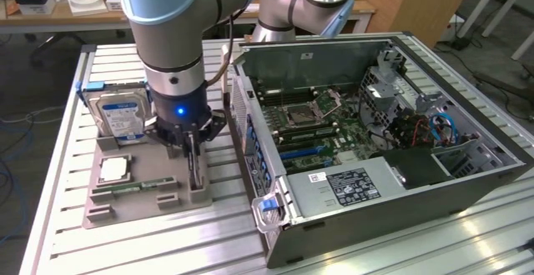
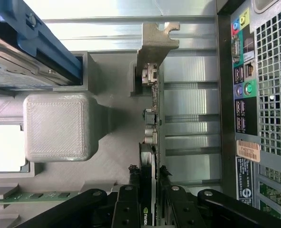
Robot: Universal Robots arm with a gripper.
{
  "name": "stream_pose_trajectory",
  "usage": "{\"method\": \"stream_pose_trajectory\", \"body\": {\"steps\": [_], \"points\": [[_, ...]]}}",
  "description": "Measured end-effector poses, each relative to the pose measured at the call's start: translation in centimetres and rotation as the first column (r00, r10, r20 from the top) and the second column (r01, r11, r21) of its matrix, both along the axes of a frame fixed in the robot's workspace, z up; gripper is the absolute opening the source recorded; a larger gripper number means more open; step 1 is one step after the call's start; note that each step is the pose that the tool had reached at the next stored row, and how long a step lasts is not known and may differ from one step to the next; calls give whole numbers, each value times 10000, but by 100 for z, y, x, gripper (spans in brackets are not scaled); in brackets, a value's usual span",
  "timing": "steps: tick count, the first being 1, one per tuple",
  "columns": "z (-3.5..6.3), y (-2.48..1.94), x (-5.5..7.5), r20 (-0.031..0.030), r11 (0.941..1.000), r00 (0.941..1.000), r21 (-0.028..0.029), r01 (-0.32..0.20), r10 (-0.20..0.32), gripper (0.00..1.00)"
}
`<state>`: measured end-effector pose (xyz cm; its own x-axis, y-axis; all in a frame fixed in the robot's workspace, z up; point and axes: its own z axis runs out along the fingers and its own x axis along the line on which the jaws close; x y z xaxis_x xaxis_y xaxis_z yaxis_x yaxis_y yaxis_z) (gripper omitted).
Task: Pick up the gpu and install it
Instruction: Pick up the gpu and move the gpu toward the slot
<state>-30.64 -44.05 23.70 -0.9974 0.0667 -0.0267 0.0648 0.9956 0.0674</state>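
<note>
- The gripper (image 1: 194,145) (image 2: 149,175) sits at centre left of the exterior view, pointing down over the grey holder tray (image 1: 137,211).
- Its fingers (image 2: 127,199) are closed against both faces of the gpu (image 1: 194,169) (image 2: 152,123), gripping it.
- The gpu stands on edge in the tray, along the side nearest the computer case (image 1: 376,137).
- The gpu's silvery bracket (image 2: 154,42) is at the end away from the fingers.
- A blue-labelled hard drive (image 1: 117,115) stands upright at the tray's upper-left corner in the exterior view.

Silver-grey arm (image 1: 171,44) with pale blue joint caps (image 1: 154,9); a blue light (image 1: 179,110) glows on its black wrist. The black gripper (image 2: 150,190) has linked fingers (image 2: 126,204) with round pivot screws.
</note>
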Motion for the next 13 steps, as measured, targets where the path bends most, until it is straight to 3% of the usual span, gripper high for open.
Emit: {"method": "stream_pose_trajectory", "body": {"steps": [13], "points": [[245, 0, 0, 44, 10000, 10000, 91, 0, -1, 26]]}}
